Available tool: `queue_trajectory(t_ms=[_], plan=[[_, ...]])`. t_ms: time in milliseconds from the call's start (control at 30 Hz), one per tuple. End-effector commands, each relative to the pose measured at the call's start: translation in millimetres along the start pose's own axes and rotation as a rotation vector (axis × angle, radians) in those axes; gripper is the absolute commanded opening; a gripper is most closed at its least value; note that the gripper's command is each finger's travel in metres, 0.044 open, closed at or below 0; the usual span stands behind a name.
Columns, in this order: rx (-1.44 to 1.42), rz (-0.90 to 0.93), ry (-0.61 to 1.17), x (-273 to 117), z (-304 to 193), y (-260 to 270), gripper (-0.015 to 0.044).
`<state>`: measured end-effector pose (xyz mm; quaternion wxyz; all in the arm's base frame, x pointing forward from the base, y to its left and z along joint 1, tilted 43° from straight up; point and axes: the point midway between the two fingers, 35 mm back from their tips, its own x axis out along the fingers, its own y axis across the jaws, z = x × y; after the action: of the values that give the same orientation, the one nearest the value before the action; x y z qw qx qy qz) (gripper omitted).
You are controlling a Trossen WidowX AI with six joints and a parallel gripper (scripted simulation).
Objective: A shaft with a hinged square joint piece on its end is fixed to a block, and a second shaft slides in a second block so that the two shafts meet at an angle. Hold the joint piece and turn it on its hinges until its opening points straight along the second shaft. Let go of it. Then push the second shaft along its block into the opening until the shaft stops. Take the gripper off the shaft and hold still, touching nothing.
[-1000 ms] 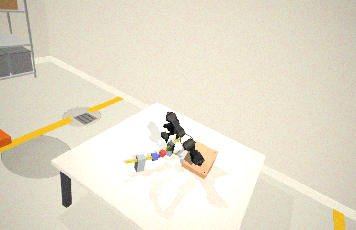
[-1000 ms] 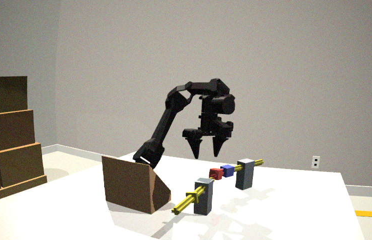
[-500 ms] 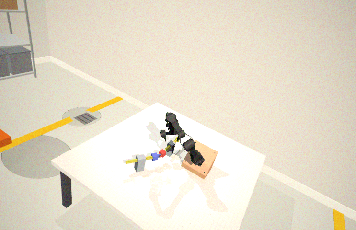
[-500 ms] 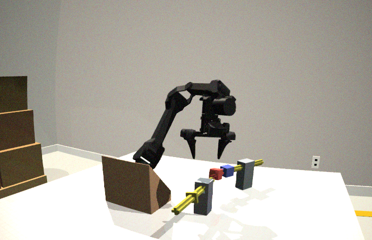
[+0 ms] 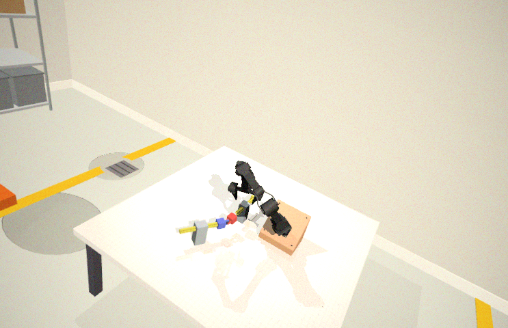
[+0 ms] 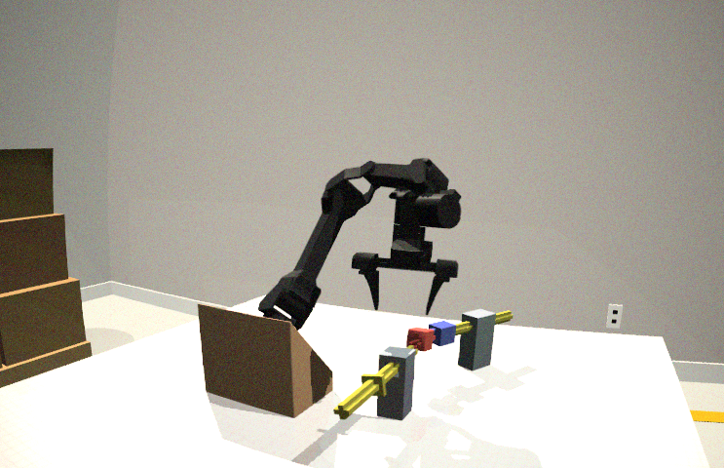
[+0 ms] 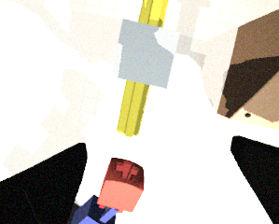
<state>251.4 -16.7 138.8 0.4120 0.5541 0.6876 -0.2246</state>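
Note:
The red joint piece [image 5: 232,218] [image 6: 419,338] [image 7: 122,187] hangs on the blue hinge part [image 5: 221,223] [image 6: 441,332] of the first yellow shaft [image 5: 187,229] [image 6: 503,316]. Its cross-shaped opening faces roughly toward the second yellow shaft [image 5: 239,211] [image 6: 362,396] [image 7: 132,107]; exact alignment is unclear. A gap separates them in the wrist view. The second shaft's collar [image 6: 375,381] stands outside its grey block [image 6: 396,386] [image 7: 146,56]. My gripper [image 5: 244,199] [image 6: 401,311] [image 7: 160,147] is open and empty, pointing down above the parts, its fingers either side of the joint piece in the wrist view.
The first shaft's grey block [image 5: 199,231] [image 6: 476,341] stands beyond the blue part. A brown wedge-shaped block [image 5: 297,224] [image 6: 247,358] [image 7: 256,42] stands under the arm's base, near the second shaft's block. All stand on the white table [image 5: 153,239] [image 6: 594,397].

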Motion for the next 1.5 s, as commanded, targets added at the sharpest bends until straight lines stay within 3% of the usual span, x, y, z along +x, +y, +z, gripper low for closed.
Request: queue_trajectory(t_ms=[0, 333, 567, 1133, 1467], plan=[[0.122, -0.003, -0.008, 1, 0, 0, 0.0440], [0.388, -0.006, -0.017, 4, 0, 0, 0.0440], [0.393, -0.006, -0.017, 7, 0, 1, 0.0440], [0.392, -0.004, -0.015, 80, -10, 5, 0.0440], [0.392, -0.003, -0.016, 79, -34, 17, 0.0440]])
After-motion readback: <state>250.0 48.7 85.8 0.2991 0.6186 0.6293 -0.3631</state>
